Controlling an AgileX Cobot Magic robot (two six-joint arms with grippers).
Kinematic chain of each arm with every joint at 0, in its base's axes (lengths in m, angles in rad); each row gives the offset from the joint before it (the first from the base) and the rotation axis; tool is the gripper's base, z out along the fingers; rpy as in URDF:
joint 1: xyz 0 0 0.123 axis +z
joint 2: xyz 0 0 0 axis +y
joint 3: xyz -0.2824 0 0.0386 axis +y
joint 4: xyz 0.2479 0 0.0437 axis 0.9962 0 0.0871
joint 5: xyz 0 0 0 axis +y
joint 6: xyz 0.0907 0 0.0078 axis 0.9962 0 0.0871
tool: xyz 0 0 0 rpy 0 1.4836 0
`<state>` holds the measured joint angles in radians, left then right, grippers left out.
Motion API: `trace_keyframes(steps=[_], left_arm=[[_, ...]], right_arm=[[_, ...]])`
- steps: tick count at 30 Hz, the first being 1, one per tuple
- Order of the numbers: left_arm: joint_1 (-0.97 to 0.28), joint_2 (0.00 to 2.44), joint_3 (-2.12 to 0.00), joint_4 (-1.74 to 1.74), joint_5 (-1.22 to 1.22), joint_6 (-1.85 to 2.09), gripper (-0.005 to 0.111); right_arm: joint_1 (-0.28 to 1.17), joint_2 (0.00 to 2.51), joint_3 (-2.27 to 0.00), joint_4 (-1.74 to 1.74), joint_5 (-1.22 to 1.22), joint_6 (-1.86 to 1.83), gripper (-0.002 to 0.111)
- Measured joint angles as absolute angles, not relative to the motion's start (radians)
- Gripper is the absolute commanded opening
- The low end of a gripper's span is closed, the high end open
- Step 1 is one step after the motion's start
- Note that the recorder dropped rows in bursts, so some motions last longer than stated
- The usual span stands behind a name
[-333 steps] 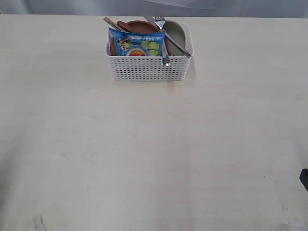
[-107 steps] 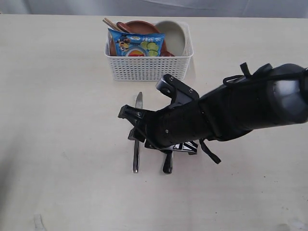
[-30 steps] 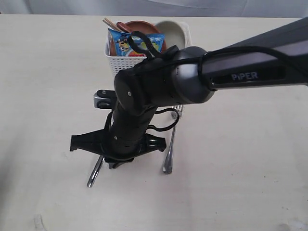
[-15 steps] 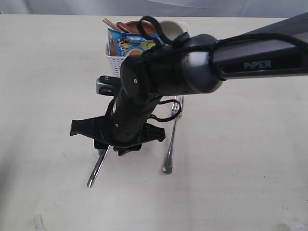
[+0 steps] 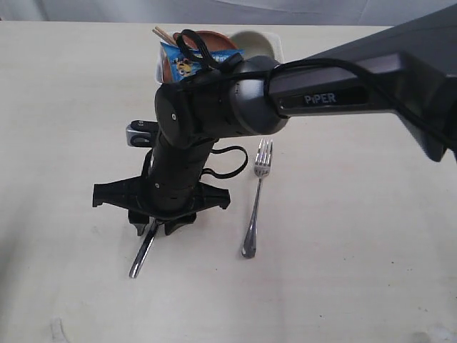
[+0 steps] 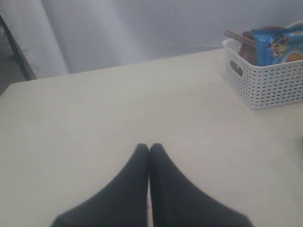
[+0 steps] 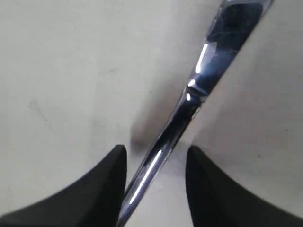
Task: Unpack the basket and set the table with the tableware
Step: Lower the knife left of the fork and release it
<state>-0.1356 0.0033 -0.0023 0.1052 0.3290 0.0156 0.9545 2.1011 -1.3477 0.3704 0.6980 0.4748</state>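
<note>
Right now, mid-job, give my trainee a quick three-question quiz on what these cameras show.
1. True or false: the fork lies on the table, outside the basket.
2. Which item sits between the right gripper's open fingers? A. spoon B. knife C. cup
3. Fill in: the left gripper, over bare tabletop, is ____ (open or shut).

Key: 1 true; 2 B; 3 shut.

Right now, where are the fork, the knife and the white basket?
fork (image 5: 255,200): exterior view, middle of its handle.
knife (image 5: 141,255): exterior view, its bare handle end.
basket (image 6: 274,87): left wrist view, its lattice side wall.
</note>
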Motion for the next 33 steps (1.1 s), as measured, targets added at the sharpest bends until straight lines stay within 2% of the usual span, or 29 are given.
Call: trace_keyframes(steps=[4,7,16,22,33], left_arm=[[-0.136,0.003,-0.002,0.105,0.329,0.016,0.000],[-0.136,0.003,-0.002,0.105,0.329,0.016,0.000],[-0.136,0.003,-0.002,0.105,0.329,0.016,0.000],[-0.136,0.003,-0.002,0.105,0.329,0.016,0.000],[-0.136,0.003,-0.002,0.105,0.329,0.016,0.000]], right_arm=[[0.956,2.101,-1.348,0.368,0.715,0.464,0.021],[0.958,2.101,-1.348,0.351,0.740,0.460,0.015],[0.958,2.101,-1.348,0.355,0.744,0.458,0.016],[0.958,2.103,-1.348,0.401,0.734,0.456,0.042],[0.961,2.103,-1.349,0.413,0.732,0.478,0.036]])
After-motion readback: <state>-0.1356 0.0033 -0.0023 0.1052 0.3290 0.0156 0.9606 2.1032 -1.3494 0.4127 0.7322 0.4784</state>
